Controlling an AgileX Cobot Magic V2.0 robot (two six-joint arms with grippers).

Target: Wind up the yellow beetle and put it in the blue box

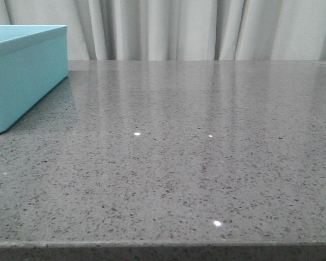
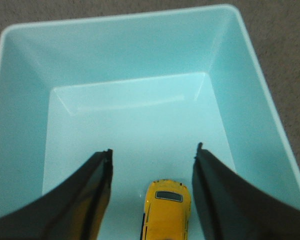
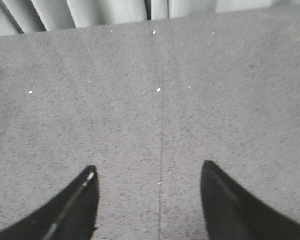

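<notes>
Clearly the storing is all but done. At the far left of the front view stands the blue box (image 1: pixel 27 76) on the grey speckled table (image 1: pixel 174 174), with pale curtains (image 1: pixel 206 27) behind; neither arm shows in that view. The left wrist view looks straight down into the box, where the yellow beetle (image 2: pixel 166 210) sits upright on the floor, close to the near wall and partly cut off by the picture's edge. The left gripper (image 2: pixel 152 152) hangs above it with its jaws spread wide, the car between them but touching neither, so it holds nothing. Further right, the right gripper (image 3: pixel 150 172) is also wide open and empty over bare table, well apart from the box.

The risks from here look small. If the spring is still wound, the car might roll and bump a wall, though the walls should keep it in. A finger drifting sideways as the arm lifts could catch the rim and drag the box, or nudge the car.
</notes>
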